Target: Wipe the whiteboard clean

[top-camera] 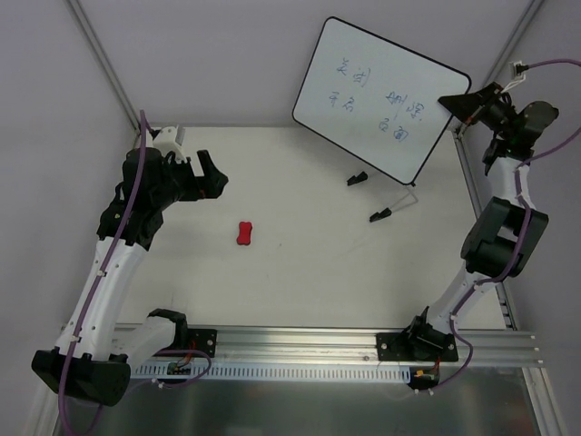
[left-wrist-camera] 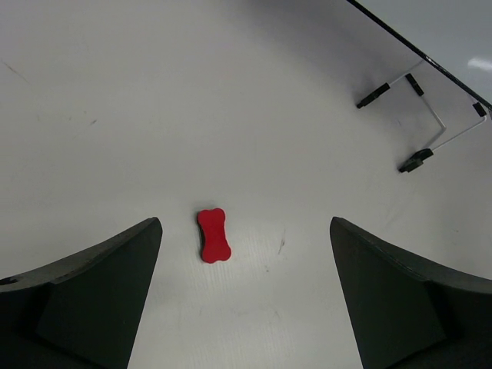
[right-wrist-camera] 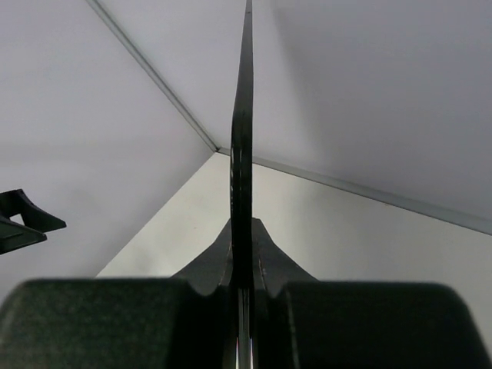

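The whiteboard (top-camera: 381, 95), white with a thin black rim and blue handwriting, is held up tilted at the back right, off its wire stand and small black feet (top-camera: 357, 178). My right gripper (top-camera: 465, 104) is shut on the board's right edge; the right wrist view shows the rim edge-on (right-wrist-camera: 243, 131) clamped between the fingers (right-wrist-camera: 209, 261). The red bone-shaped eraser (top-camera: 244, 233) lies flat on the table, also in the left wrist view (left-wrist-camera: 213, 235). My left gripper (top-camera: 213, 174) is open and empty, hovering back-left of the eraser; in its wrist view it (left-wrist-camera: 246, 254) frames the eraser.
The white table (top-camera: 309, 263) ends at a metal rail (top-camera: 363, 341) near the arm bases. Grey enclosure walls with frame posts (top-camera: 104, 64) close the left, back and right. The board's wire stand (left-wrist-camera: 430, 115) and feet show in the left wrist view.
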Robot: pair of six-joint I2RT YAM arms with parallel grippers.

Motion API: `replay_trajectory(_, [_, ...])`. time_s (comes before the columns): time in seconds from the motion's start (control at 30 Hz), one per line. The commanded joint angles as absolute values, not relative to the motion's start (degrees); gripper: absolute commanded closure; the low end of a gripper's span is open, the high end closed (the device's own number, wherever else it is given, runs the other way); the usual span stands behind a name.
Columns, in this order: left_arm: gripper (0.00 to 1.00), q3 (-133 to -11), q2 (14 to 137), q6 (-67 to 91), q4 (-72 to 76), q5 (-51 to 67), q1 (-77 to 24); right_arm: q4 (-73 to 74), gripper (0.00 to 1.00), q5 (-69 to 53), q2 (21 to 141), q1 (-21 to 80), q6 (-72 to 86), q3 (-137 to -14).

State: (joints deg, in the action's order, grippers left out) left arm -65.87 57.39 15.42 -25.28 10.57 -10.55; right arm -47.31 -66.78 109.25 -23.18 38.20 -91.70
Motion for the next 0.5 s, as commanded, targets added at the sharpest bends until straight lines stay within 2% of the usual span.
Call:
replay_trajectory(0.0, [0.07,-64.2,56.4,14.8,-23.7,8.2,-10.9,-61.5,1.0,-63.0,104.1,-18.1,45.9,-89.7])
replay_trajectory(0.27, [0.09,-61.8,57.0,16.5,-23.8,4.7,-11.2,-60.9,1.0,-57.8,98.7,-9.5,36.9,-74.6])
replay_trajectory(0.47, [0.09,-60.6,57.9,17.1,-23.8,3.2,-11.8,-59.0,1.0,-54.7,95.9,-6.5,31.0,-68.1])
